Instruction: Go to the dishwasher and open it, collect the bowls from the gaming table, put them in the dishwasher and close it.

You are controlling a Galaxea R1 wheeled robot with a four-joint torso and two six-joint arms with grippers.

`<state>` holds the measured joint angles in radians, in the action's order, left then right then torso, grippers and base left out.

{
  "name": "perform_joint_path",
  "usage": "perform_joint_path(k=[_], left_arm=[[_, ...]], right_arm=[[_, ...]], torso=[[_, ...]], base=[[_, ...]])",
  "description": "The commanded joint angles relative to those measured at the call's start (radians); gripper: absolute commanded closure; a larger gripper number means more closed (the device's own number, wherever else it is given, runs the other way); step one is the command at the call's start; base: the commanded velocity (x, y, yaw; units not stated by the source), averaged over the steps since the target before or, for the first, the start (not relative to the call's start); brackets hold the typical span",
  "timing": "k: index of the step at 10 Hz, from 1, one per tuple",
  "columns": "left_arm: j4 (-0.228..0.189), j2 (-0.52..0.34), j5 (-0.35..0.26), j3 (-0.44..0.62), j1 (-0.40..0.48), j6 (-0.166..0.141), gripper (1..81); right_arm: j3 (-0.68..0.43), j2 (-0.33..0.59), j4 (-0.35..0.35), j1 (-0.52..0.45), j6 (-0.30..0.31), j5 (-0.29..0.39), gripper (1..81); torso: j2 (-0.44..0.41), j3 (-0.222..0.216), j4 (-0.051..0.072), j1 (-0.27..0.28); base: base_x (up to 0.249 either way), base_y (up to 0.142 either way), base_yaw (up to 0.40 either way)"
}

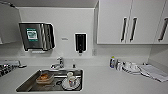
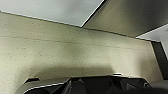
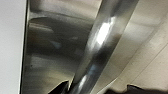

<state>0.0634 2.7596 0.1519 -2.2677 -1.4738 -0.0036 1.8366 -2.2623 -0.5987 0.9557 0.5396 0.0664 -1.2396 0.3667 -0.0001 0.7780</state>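
kitchen counter [image 1: 105, 77] ahead; right end effector [image 3: 68, 87] at dishwasher [image 3: 50, 50] handle bar [image 3: 100, 45].

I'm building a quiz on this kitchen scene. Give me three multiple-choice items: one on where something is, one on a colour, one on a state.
1. Where is the sink relative to the tap?
A. Just in front of it
B. On the wall above it
C. Far to its right, under the cupboards

2. What colour are the wall cupboards?
A. Red
B. White
C. Black

3. What state is the sink in?
A. Covered with a lid
B. Brim-full of foam
C. Holding dishes

Answers:
1 A: in the head view the tap stands at the basin's back edge.
2 B: the doors are white with dark handles.
3 C: a cup on a plate and a tub sit in it.
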Motion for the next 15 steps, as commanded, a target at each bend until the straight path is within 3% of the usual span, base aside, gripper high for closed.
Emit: perform_joint_path(k=[1,4,8,13,15], left_arm=[[-0.007,-0.012,-0.038,0.011,0.072,0.001,1.0],[-0.008,-0.010,-0.038,0.013,0.074,0.001,1.0],[-0.004,-0.010,-0.037,0.013,0.074,0.001,1.0],[-0.002,-0.007,-0.037,0.011,0.073,0.001,1.0],[-0.005,-0.009,-0.037,0.011,0.074,0.001,1.0]], right_arm=[[-0.050,0.042,0.017,-0.037,-0.072,0.128,1.0],[-0.021,0.018,0.016,-0.037,-0.067,0.128,1.0],[0.013,-0.034,0.019,-0.117,-0.061,0.147,1.0],[0.332,-0.199,0.017,-0.093,-0.061,0.254,1.0],[0.354,-0.194,0.016,-0.082,-0.061,0.254,1.0]], torso=[[0.000,0.000,0.000,0.000],[0.000,0.000,0.000,0.000],[0.000,0.000,0.000,0.000],[0.000,0.000,0.000,0.000],[0.000,0.000,0.000,0.000]], base=[[0.000,0.000,0.000],[0.000,0.000,0.000],[0.000,0.000,0.000],[0.000,0.000,0.000],[0.000,0.000,0.000]])
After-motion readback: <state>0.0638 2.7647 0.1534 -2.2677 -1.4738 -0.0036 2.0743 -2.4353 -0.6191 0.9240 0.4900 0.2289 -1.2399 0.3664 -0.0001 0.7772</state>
